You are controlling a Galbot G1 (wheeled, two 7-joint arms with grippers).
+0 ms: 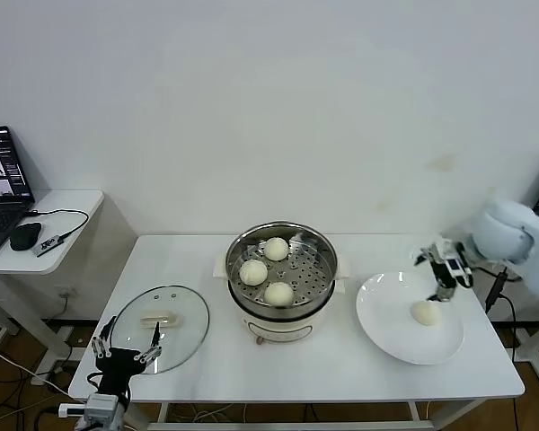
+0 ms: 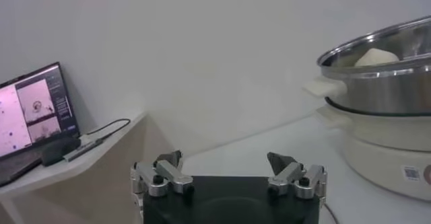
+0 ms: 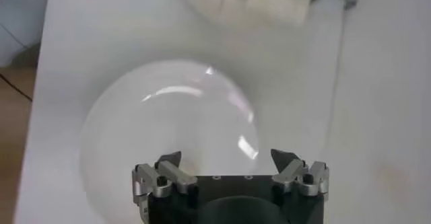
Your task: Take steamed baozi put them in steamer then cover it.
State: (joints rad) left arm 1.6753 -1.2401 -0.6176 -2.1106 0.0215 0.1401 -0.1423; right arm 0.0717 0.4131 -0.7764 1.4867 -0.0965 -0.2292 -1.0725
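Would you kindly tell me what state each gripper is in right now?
Left gripper: open, empty, parked near the glass lid.
Right gripper: open, empty, above the last baozi on the white plate.

Steamer sits mid-table, top uncovered, three baozi on the tray, room left at its right side. Cover lies flat to the left, clear table between it and the pot. Right gripper, jaws apart, hangs high above the last baozi on the plate, bare table between plate and steamer.
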